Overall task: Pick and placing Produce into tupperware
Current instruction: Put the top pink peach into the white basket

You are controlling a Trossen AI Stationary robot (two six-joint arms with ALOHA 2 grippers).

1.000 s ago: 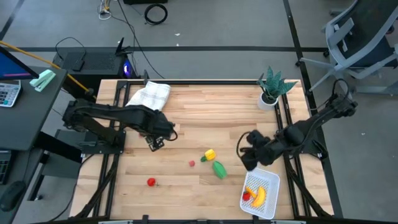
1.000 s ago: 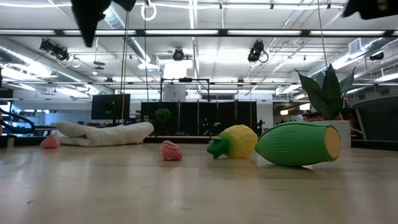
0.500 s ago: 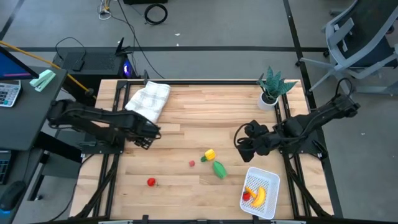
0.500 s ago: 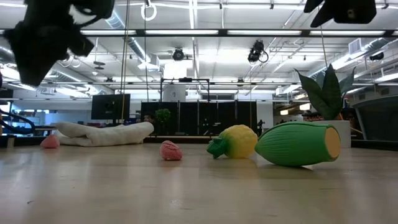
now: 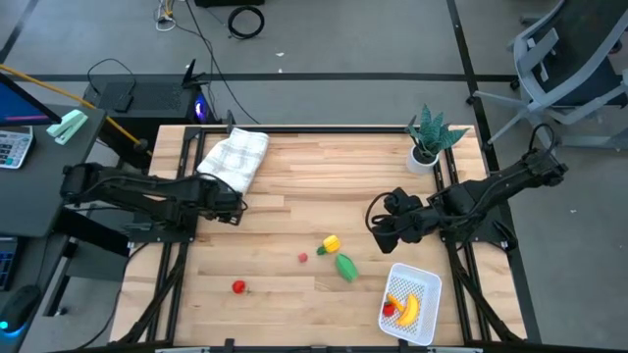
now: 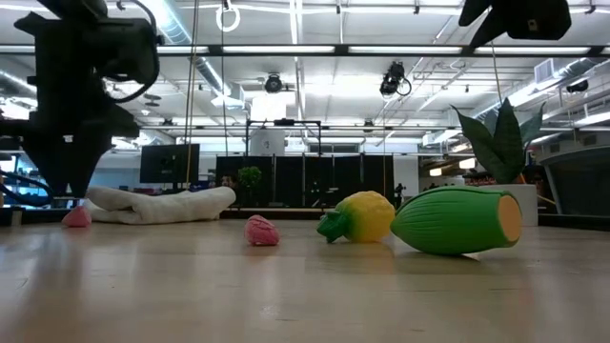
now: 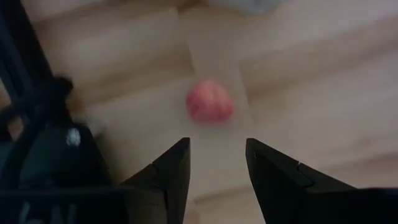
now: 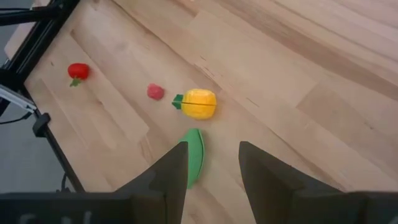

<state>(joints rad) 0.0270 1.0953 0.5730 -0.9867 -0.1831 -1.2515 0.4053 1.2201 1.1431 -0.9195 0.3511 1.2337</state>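
The right gripper (image 5: 377, 227) is held open and empty above the table, just beside the white basket (image 5: 429, 288), where a banana (image 5: 409, 310) already lies. The green piece (image 5: 345, 266) and the yellow pepper (image 5: 331, 243) are seen near it. For a good pick, the jaws should be lowered centred across the green piece. The left gripper (image 7: 216, 163), also open and empty, is kept at the table's left edge.
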